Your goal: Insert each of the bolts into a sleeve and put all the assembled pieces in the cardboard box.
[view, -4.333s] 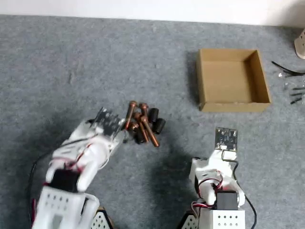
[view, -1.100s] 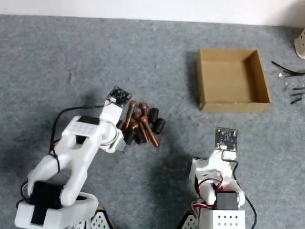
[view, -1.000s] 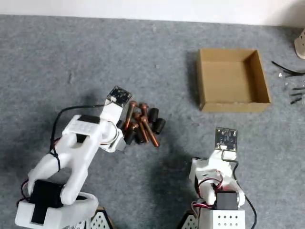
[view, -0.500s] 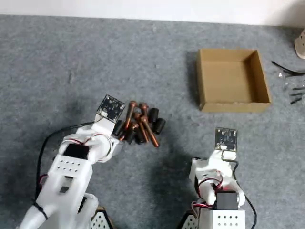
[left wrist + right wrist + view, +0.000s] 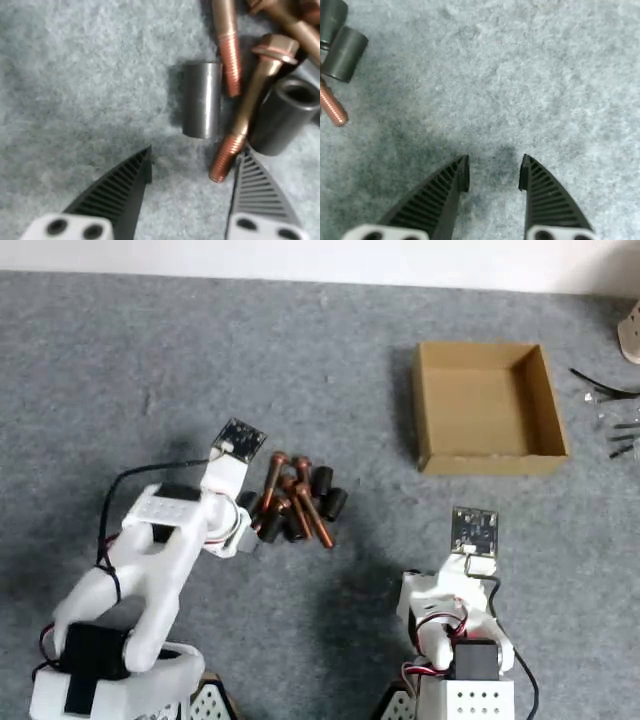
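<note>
Lying heaped together on the counter [image 5: 150, 340], the bolts [image 5: 312, 510] and sleeves [image 5: 333, 503] are all unjoined and the cardboard box [image 5: 490, 462] is empty, so every step is left; the left fingers [image 5: 120, 185] hang apart just beside them, and the right fingers [image 5: 542, 200] are apart too, near the heap's other side.

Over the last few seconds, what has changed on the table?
The left arm came down low beside the pile of bolts and sleeves, drew back briefly, then leaned in again. The left gripper now hangs open over the pile's left edge. Nothing was grabbed or let go. The pile, box and right gripper stayed put.
</note>
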Tool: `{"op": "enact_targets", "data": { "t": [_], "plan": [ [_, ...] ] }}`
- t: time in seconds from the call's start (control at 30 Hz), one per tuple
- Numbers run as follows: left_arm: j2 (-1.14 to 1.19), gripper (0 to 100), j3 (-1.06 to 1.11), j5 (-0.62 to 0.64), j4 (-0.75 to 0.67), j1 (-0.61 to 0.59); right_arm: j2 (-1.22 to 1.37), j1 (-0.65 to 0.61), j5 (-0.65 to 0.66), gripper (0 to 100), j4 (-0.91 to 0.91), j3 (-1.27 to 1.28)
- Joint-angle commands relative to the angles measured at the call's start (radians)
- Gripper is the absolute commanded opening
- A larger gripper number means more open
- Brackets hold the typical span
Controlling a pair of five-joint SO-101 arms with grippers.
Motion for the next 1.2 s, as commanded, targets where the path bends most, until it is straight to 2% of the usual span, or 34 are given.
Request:
{"op": "enact_targets", "data": {
  "t": [0.0, 0.2, 0.37, 0.53, 0.73, 0.83, 0.97, 1.17],
  "plan": [
    [-0.044, 25, -0.005, 0.002, 0.015, -0.016, -0.01, 0.002, -0.006, 15.5, 0.007, 0.131],
    [-0.366, 25, 0.208, 0.002, -0.078, -0.01, -0.01, 0.002, -0.006, 15.5, 0.007, 0.131],
    [-0.572, 25, 0.311, 0.002, -0.098, -0.007, -0.01, 0.002, -0.006, 15.5, 0.007, 0.131],
    [-0.487, 25, 0.294, -0.002, -0.138, -0.007, -0.01, 0.002, -0.006, 15.5, 0.007, 0.131],
    [-0.133, 25, 0.101, -0.003, -0.135, -0.008, -0.01, 0.002, -0.006, 15.5, 0.007, 0.131],
    [0.001, 25, -0.002, -0.003, -0.061, -0.015, -0.01, 0.002, -0.006, 15.5, 0.007, 0.131],
    [0.001, 25, -0.01, -0.002, -0.034, -0.016, -0.01, 0.002, -0.006, 15.5, 0.007, 0.131],
    [-0.16, 25, 0.108, -0.005, -0.074, -0.015, -0.01, 0.002, -0.006, 15.5, 0.007, 0.131]
  ]
}}
